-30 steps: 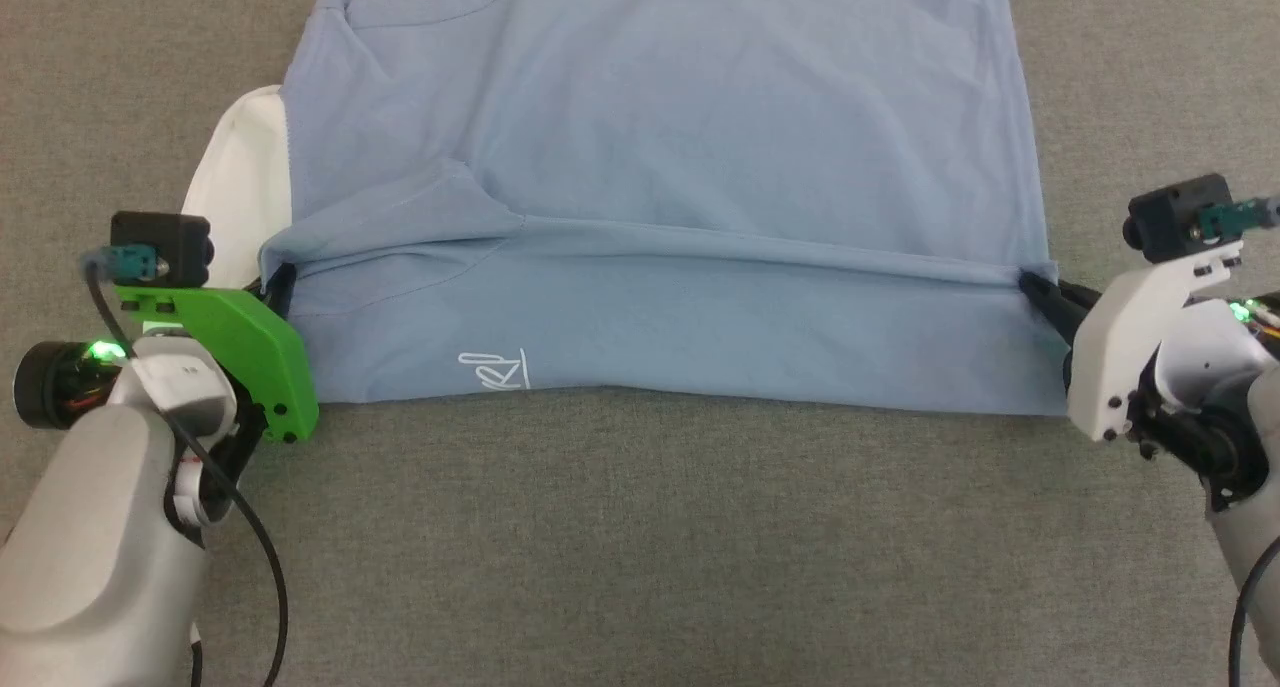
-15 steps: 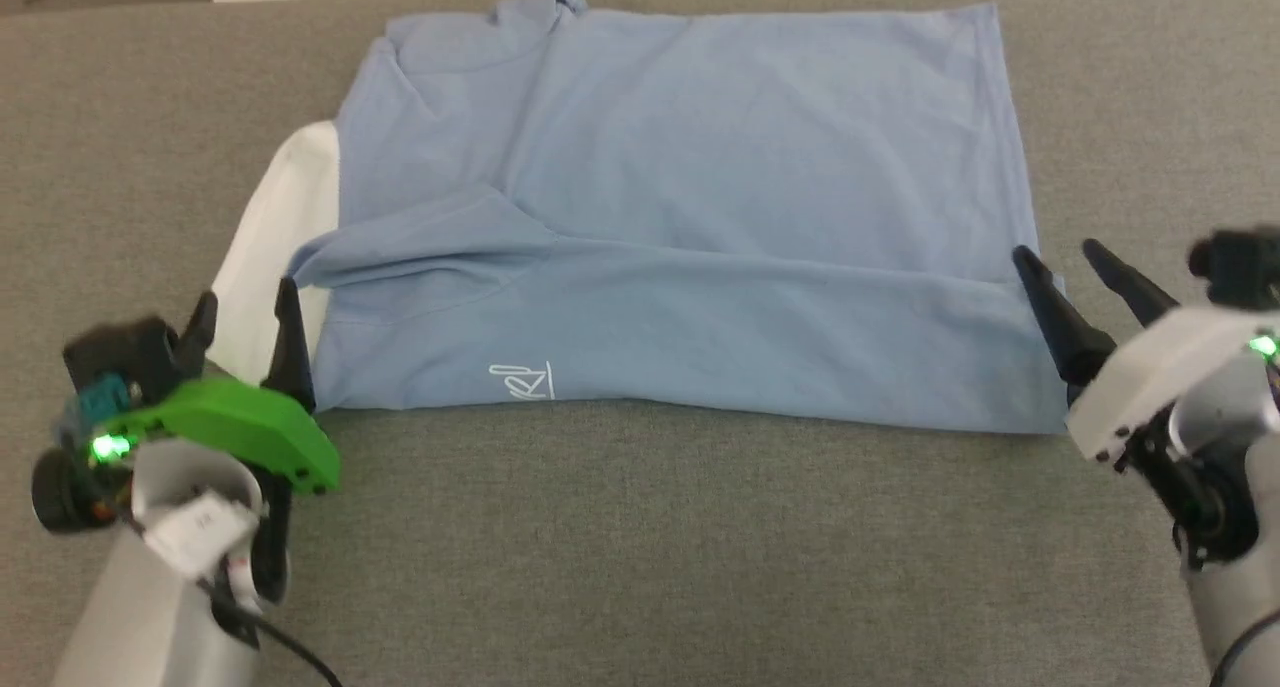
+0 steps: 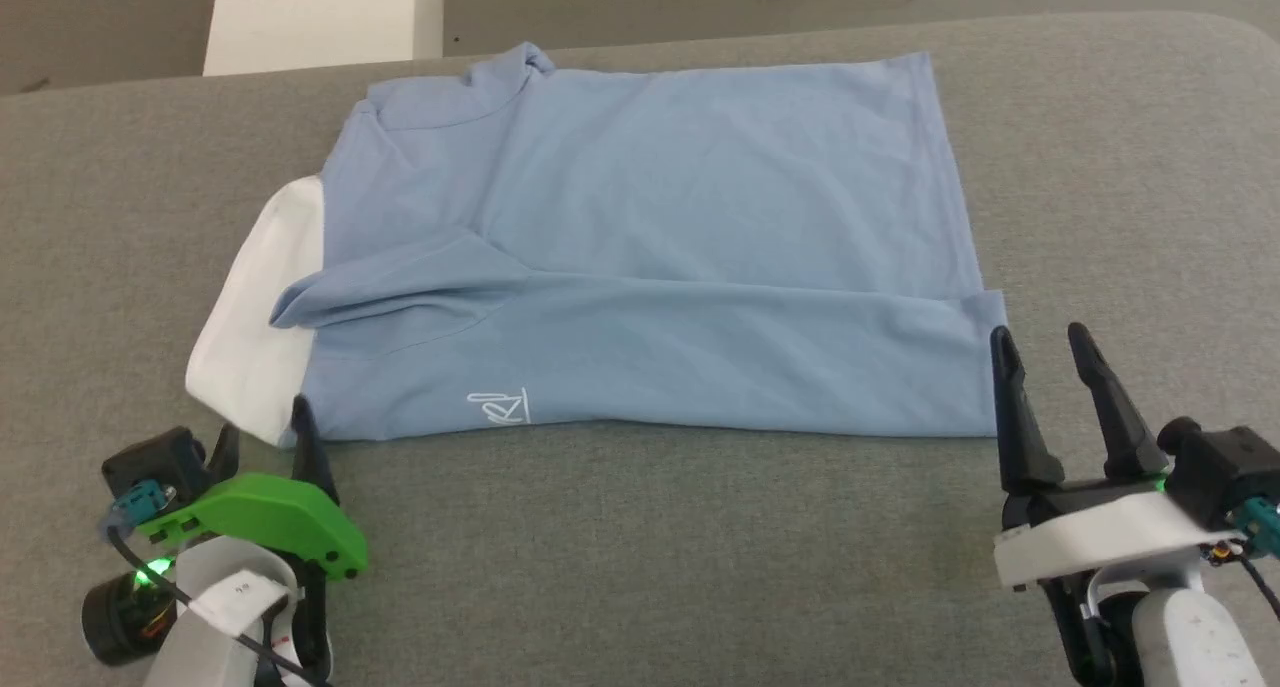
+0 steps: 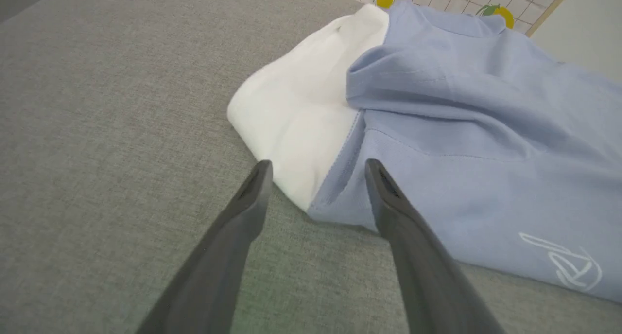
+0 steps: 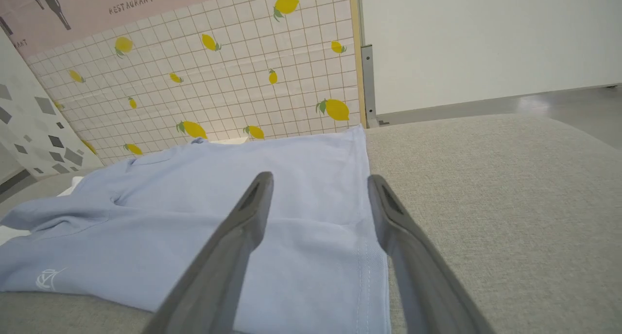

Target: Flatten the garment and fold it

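Garment: I see the light blue polo shirt lying spread on the grey fabric-covered desk, collar end towards my left, hem towards my right.
Fold: a crease runs across it from side to side, with a blue strip lying nearer to me.
White part: a white piece of cloth sticks out from under the blue at the left edge.
Logo: the white script logo sits by the near edge, left of centre.
Left fingers: the left fingers are spread apart and hold nothing, their tips just beside the near left corner, where white meets blue.
Right fingers: the right fingers are also spread and empty, close by the near right corner at the hem; I cannot tell whether they touch the cloth.
Background: a lemon-patterned tiled wall stands beyond the desk.
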Controlling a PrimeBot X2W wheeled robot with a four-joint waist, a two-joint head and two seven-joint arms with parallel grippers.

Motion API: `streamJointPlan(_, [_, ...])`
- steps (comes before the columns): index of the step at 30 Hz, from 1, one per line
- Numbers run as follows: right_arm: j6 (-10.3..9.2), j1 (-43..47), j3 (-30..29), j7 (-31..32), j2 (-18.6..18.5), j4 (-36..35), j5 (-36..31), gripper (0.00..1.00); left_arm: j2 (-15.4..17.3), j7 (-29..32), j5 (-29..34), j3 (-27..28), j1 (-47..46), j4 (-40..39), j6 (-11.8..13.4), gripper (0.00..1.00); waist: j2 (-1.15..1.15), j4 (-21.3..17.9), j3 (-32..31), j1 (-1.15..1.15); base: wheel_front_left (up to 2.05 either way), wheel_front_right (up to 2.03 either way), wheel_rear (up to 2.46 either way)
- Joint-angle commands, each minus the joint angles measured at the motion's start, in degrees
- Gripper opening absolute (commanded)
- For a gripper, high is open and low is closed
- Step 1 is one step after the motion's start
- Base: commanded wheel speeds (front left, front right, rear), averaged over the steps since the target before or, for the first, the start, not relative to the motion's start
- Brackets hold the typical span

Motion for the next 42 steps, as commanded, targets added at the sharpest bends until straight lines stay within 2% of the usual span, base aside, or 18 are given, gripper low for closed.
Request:
streamJointPlan(1, [-0.09, 0.7, 0.3, -0.9, 0.4, -0.4, -0.6, 1.0, 0.0, 1.3, -0.8, 0.6, -0.2, 0.9, 0.7, 1.0, 0.0, -1.1, -0.5, 0.0, 0.0, 0.0, 0.0])
streamJointPlan(6, [-0.09, 1.0, 1.3, -1.8, 0.9, -0.5, -1.4, 1.0, 0.3, 7.1, -3.5, 1.9, -1.5, 4.0, 2.4, 1.0, 0.0, -3.0, -0.4, 0.0, 0.0, 0.0, 0.0])
streamJointPlan(7, [-0.09, 1.1, 1.6, -1.8, 1.0, -0.7, -2.2, 1.0, 0.8, 11.3, -4.9, 2.0, -2.3, 5.5, 3.0, 1.0, 0.0, -3.8, -0.3, 0.0, 0.0, 0.0, 0.0])
streamJointPlan(8, [-0.09, 1.2, 1.6, -1.7, 1.1, -0.7, -2.4, 1.0, 1.1, 12.6, -5.3, 1.8, -2.4, 5.9, 2.9, 1.0, 0.0, -4.0, -0.2, 0.0, 0.0, 0.0, 0.0])
streamJointPlan(9, [-0.09, 1.3, 1.5, -1.6, 1.1, -0.7, -2.5, 1.0, 1.4, 13.4, -5.5, 1.7, -2.5, 6.1, 2.7, 0.81, 0.0, -4.1, -0.2, 0.0, 0.0, 0.0, 0.0])
streamJointPlan(10, [-0.09, 1.4, 1.4, -1.3, 1.1, -0.7, -2.7, 1.0, 1.6, 13.9, -5.9, 1.7, -2.6, 6.1, 2.4, 0.0, 0.0, -4.2, -0.2, 0.0, 0.0, 0.0, 0.0])
streamJointPlan(15, [-0.09, 1.1, 0.6, 0.5, 1.1, -0.3, -3.2, 1.0, 2.2, 13.1, -6.3, 1.9, -2.5, 6.1, 0.9, 0.0, 0.0, -3.9, -0.2, 0.0, 0.0, 0.0, 0.0])
streamJointPlan(19, [-0.09, -1.2, -1.8, 7.0, 1.3, 1.9, -3.4, 1.0, 2.1, 12.1, -6.3, 1.5, -2.6, 6.2, 0.0, 0.0, 0.0, -3.0, -0.1, 0.0, 0.0, 0.0, 0.0])
streamJointPlan(23, [-0.09, -4.9, -5.1, 19.8, 1.5, 5.4, -2.7, 1.0, 1.8, 11.2, -6.2, 0.7, -3.2, 6.4, -0.9, 0.0, 0.0, -1.9, 0.3, 0.0, 0.0, 0.0, 0.0])
streamJointPlan(26, [-0.09, -7.9, -7.4, 32.3, 1.6, 8.2, -2.7, 1.0, 1.5, 10.9, -5.9, -0.2, -3.9, 6.6, -1.7, 0.0, 0.0, -1.0, 0.9, 0.0, 0.0, 0.0, 0.0])
streamJointPlan(32, [-0.09, -12.2, -9.2, 52.9, 1.6, 10.7, -4.1, 1.0, 0.7, 10.1, -5.5, -1.7, -5.8, 7.2, -2.7, 0.0, 0.0, 0.7, 2.4, 0.0, 0.0, 0.0, 0.0])
streamJointPlan(33, [-0.09, -12.7, -9.7, 56.0, 1.6, 10.8, -4.5, 0.97, 0.7, 9.8, -5.3, -2.0, -6.1, 7.3, -3.0, 0.0, 0.0, 1.0, 2.5, 0.0, 0.0, 0.0, 0.0])
streamJointPlan(34, [-0.09, -12.9, -9.9, 58.3, 1.6, 10.7, -4.7, 0.6, 0.8, 9.5, -5.1, -2.2, -6.3, 7.4, -3.3, 0.0, 0.0, 1.1, 2.6, 0.0, 0.0, 0.0, 0.0])
streamJointPlan(35, [-0.09, -13.0, -9.9, 60.6, 1.6, 10.3, -4.7, 0.33, 0.7, 8.8, -5.0, -2.3, -6.4, 7.5, -3.5, 0.0, 0.0, 1.3, 2.6, 0.0, 0.0, 0.0, 0.0])
streamJointPlan(36, [-0.09, -13.1, -9.8, 61.8, 1.6, 9.6, -4.5, 0.11, 0.7, 8.2, -4.9, -2.3, -6.5, 7.5, -3.6, 0.0, 0.0, 1.5, 2.6, 0.0, 0.0, 0.0, 0.0])
streamJointPlan(37, [-0.09, -13.2, -9.5, 62.4, 1.6, 8.4, -4.4, 0.0, 0.8, 7.5, -4.6, -2.4, -6.6, 7.5, -3.8, 0.0, 0.0, 1.6, 2.5, 0.0, 0.0, 0.0, 0.0])
streamJointPlan(39, [-0.09, -13.1, -9.4, 61.7, 1.6, 6.1, -4.0, 0.0, 1.0, 5.8, -4.0, -2.3, -6.5, 7.5, -3.8, 0.0, 0.0, 1.9, 2.0, 0.0, 0.0, 0.0, 0.0])
streamJointPlan(42, [-0.09, -12.3, -9.9, 57.0, 1.6, 2.7, -3.5, 0.0, 1.4, 2.9, -2.7, -2.1, -5.7, 6.9, -3.4, 0.0, 0.0, 2.2, 0.4, 0.0, 0.0, 0.0, 0.0])
